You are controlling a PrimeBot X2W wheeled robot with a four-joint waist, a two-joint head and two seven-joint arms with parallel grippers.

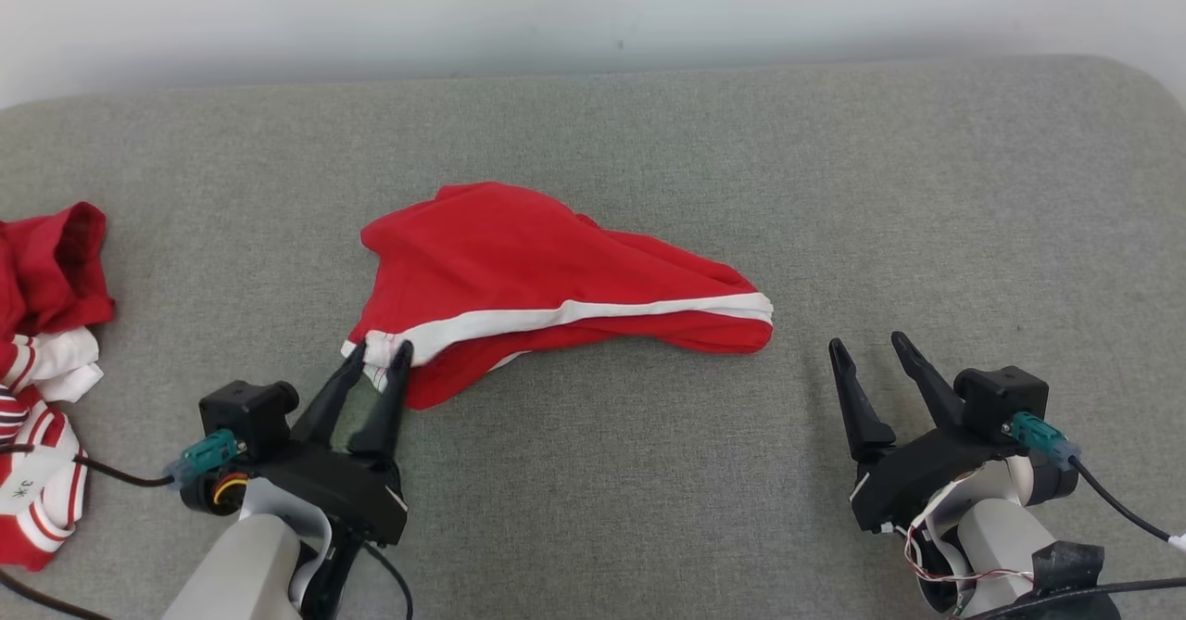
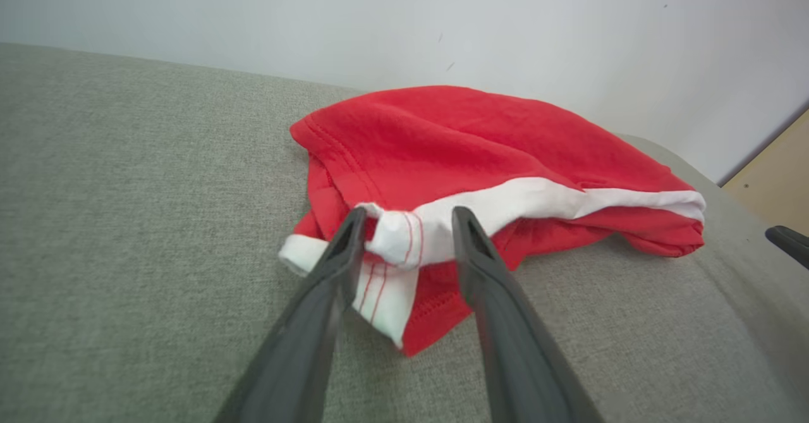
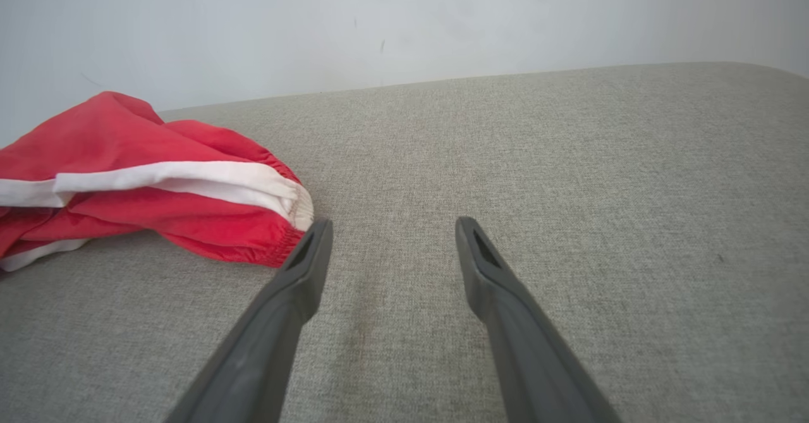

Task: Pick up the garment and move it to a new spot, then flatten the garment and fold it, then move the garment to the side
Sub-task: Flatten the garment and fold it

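A red garment [image 1: 556,268] with a white stripe lies crumpled in the middle of the grey cushioned surface [image 1: 834,157]. My left gripper [image 1: 382,351] is at its near-left corner. In the left wrist view its two fingers straddle the bunched white hem of the garment [image 2: 493,138], and the left gripper [image 2: 409,214] is closing around that fold. My right gripper [image 1: 868,342] rests open to the right of the garment's elastic end. In the right wrist view the right gripper [image 3: 394,222] holds nothing, with the garment [image 3: 126,151] just left of its left finger.
A pile of other red and white clothes [image 1: 46,342] lies at the left edge of the surface. A white wall [image 1: 593,8] runs behind it. The right half of the cushion is bare. A dark fingertip of the other arm [image 2: 787,243] shows at the left wrist view's right edge.
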